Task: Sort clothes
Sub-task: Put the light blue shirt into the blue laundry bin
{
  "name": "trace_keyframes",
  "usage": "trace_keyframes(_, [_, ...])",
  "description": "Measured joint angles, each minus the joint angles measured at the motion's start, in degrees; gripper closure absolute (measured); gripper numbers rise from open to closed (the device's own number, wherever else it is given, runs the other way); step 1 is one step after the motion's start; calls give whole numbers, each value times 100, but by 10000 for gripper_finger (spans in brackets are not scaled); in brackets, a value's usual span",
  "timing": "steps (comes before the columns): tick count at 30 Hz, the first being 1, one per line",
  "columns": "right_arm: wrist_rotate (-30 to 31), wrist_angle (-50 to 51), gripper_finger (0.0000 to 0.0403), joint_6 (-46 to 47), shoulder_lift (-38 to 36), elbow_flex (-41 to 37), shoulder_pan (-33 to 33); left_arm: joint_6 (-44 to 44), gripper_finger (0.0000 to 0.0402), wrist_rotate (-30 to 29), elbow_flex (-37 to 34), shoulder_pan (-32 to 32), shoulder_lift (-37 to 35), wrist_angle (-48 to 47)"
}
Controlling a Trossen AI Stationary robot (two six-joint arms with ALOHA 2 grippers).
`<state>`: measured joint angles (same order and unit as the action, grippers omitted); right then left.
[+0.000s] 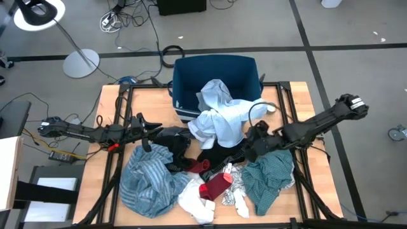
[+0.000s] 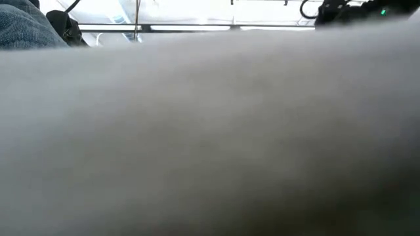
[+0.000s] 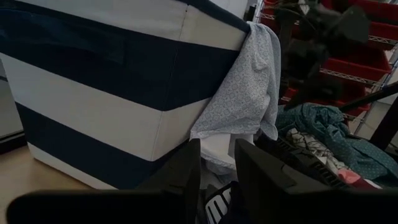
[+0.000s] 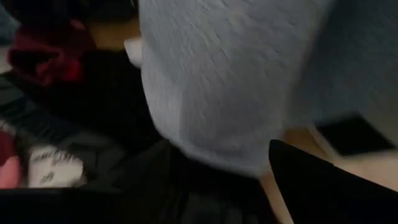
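Item, right claw [image 1: 249, 147]: mine, low at the heap's middle beside the black garment [image 1: 219, 154], jaws spread, nothing held; the light blue garment [image 1: 219, 121] hangs just ahead, draped over the bin [image 1: 191, 70] rim. To do it well, I judge: bite one layer only, lift straight.
Item, left claw [image 1: 147, 135]: at the black cloth [image 1: 172, 137]; grip, cannot tell.
Item, clothes on desk [image 1: 108, 102]: blue striped [image 1: 146, 181], dark red [image 1: 216, 186], white [image 1: 194, 202], teal green [image 1: 270, 175] near the desk edge.
Item, room: bare desk at far corners; bin interior partly free.
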<state>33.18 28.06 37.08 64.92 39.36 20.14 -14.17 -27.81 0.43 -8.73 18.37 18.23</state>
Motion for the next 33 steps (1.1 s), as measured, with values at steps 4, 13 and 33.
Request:
trace_keyframes(4, [498, -1906, 117, -1018, 362, -570, -181, 0, 296, -1, 0, 0, 1, 9])
trace_keyframes(13, [643, -5387, 163, -2924, 1936, -583, -810, -2, 296, 0, 0, 0, 0, 49])
trace_keyframes(33, [454, -5331, 396, -7406, 2809, 2735, -1268, -2, 296, 0, 0, 0, 0, 78])
